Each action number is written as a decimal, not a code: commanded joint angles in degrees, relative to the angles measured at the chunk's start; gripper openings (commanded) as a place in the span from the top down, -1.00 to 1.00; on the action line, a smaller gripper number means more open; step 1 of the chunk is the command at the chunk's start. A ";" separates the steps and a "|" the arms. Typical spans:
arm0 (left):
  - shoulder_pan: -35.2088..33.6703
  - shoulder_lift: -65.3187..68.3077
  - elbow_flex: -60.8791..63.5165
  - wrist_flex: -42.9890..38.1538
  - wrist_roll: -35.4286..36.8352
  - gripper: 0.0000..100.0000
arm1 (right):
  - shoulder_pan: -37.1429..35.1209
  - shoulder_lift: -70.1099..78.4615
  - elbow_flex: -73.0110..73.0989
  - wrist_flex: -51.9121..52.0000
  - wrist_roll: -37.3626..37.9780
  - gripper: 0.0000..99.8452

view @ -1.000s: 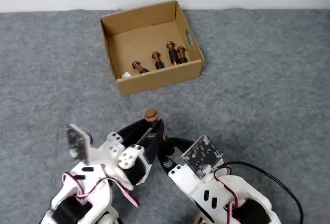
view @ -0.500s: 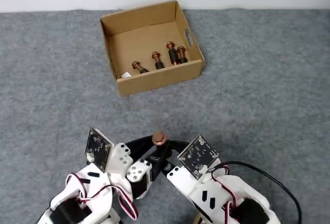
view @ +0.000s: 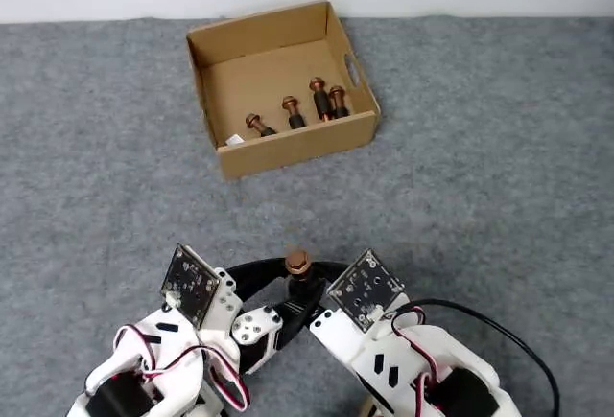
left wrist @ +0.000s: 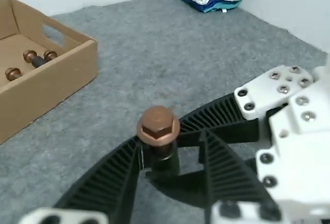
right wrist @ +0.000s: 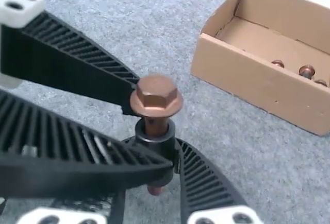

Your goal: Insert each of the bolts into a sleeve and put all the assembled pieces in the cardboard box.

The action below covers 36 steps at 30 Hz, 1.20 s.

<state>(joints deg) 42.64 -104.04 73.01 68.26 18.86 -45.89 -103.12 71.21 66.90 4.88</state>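
Plainly, the insertion step is in hand. In the high view the cardboard box (view: pixel 288 153) is seen at the far side of the grey surface (view: pixel 480 177), with four assembled pieces (view: pixel 297 110) lying by its front wall. Well apart from it, the left gripper (view: pixel 286 285) and the right gripper (view: pixel 315 289) are met nose to nose around one upright bolt (view: pixel 297 264).

In the left wrist view the bolt (left wrist: pixel 158 124) is shown with its copper head above the ribbed fingers. The left gripper is being opened to let go of the bolt.

In the right wrist view the black sleeve (right wrist: pixel 154 134) is clamped by the right gripper (right wrist: pixel 154 149). The shank is passed through it, with its tip seen below and a short bare length left under the head.

The bolt is judged almost seated. Next, it must be pressed home and the piece carried to the box.
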 commanded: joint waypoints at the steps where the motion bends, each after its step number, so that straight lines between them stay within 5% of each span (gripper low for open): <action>1: -0.35 0.26 -2.95 2.55 -1.05 0.67 | 0.13 -0.04 -0.88 -1.27 0.44 0.98; 15: -11.25 0.26 -11.65 2.11 -2.20 0.77 | 5.85 -0.13 0.79 -1.80 0.35 0.98; 18: -16.18 0.00 -12.00 2.02 -2.29 0.99 | 10.77 -0.13 0.44 -1.89 0.18 0.98; 27: -34.29 0.00 0.75 -1.76 -2.64 0.99 | 23.34 0.48 -2.64 -6.29 0.09 0.98; 36: -41.49 -0.09 19.03 -10.20 -19.34 0.99 | 30.20 25.63 -17.41 -14.55 -9.14 0.98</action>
<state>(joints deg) 3.25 -103.78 89.71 61.76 3.91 -17.93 -87.82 63.12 56.70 -1.54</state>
